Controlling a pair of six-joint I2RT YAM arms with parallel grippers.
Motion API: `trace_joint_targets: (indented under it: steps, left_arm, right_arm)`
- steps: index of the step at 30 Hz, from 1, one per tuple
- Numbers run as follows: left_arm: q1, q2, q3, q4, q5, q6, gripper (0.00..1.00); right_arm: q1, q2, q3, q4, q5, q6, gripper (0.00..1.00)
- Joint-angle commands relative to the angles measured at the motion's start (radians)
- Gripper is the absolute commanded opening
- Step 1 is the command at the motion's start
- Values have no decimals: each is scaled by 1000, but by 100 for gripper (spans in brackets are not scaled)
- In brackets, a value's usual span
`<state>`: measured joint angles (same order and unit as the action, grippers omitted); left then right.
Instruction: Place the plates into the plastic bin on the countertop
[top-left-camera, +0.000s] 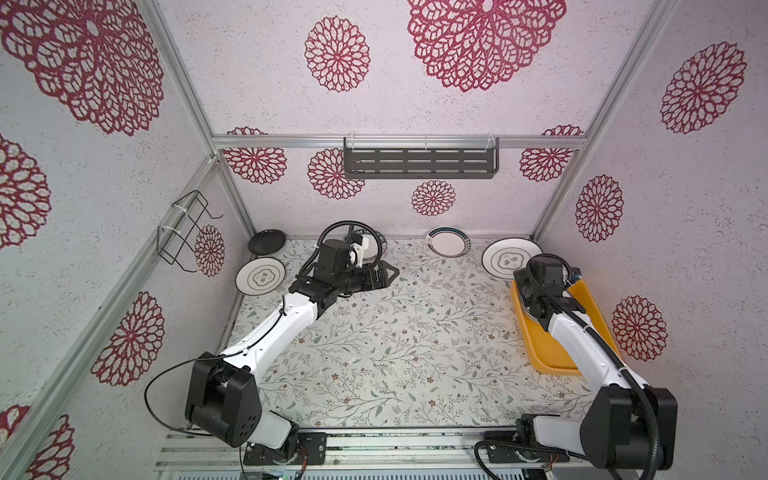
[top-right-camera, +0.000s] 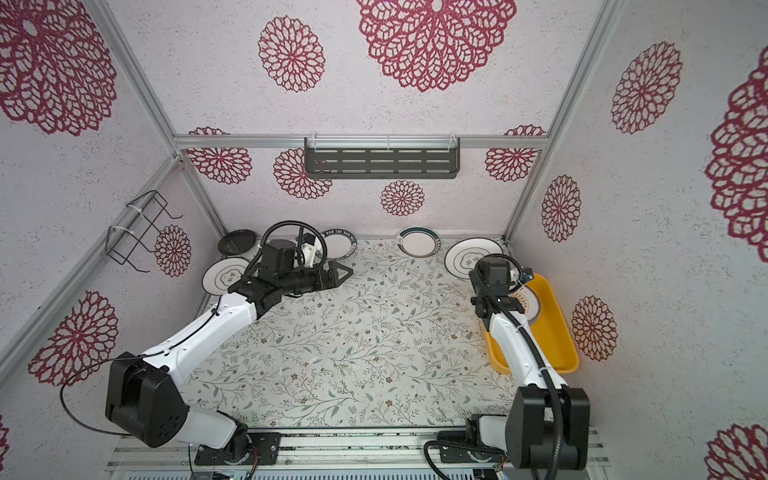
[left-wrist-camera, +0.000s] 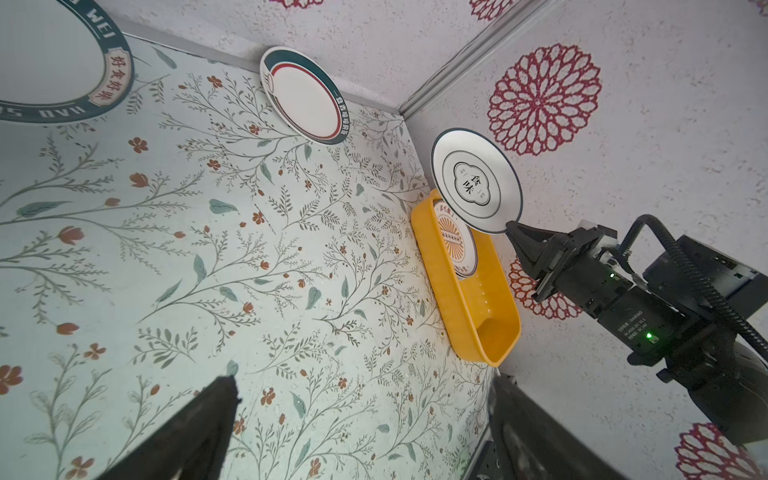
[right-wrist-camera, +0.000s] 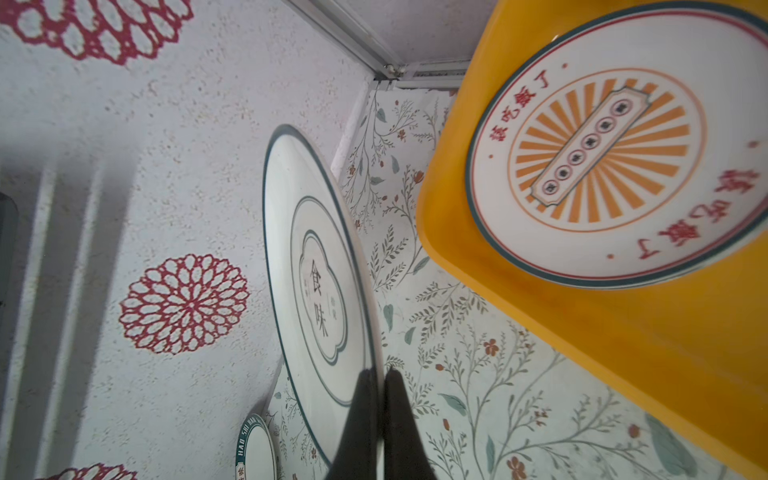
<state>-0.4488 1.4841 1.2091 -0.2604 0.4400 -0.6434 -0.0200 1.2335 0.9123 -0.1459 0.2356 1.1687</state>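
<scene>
White lined plate (right-wrist-camera: 320, 286) is pinched by its rim in the right tool (right-wrist-camera: 379, 374); tip it flat over the yellow bin (right-wrist-camera: 582, 332).

I see pale textured walls (top-left-camera: 257, 95) printed with crimson flowers (top-left-camera: 337, 54) and framed by aluminium rails (top-left-camera: 282, 141). A dark grey slotted shelf (top-left-camera: 420, 163) hangs on the back wall and a black wire rack (top-left-camera: 183, 232) on a side wall. The light is soft and even.
</scene>
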Motion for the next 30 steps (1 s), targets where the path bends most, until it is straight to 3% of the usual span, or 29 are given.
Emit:
trace_joint_targets:
  steps: [1, 7, 18, 30]
  left_arm:
    - [-39, -16, 17, -20, -38, 27, 97]
    - [-70, 10, 41, -19, -58, 24, 97]
    - [-74, 100, 131, -20, -73, 34, 97]
    - [-70, 239, 300, -86, -68, 87, 97]
  right_arm:
    - [-72, -87, -31, -11, -71, -64, 0]
    - [-206, -139, -86, -43, -166, -130, 0]
    - [-418, -50, -158, 102, -323, -131, 0]
    - [-523, 89, -161, 232, -414, -155, 0]
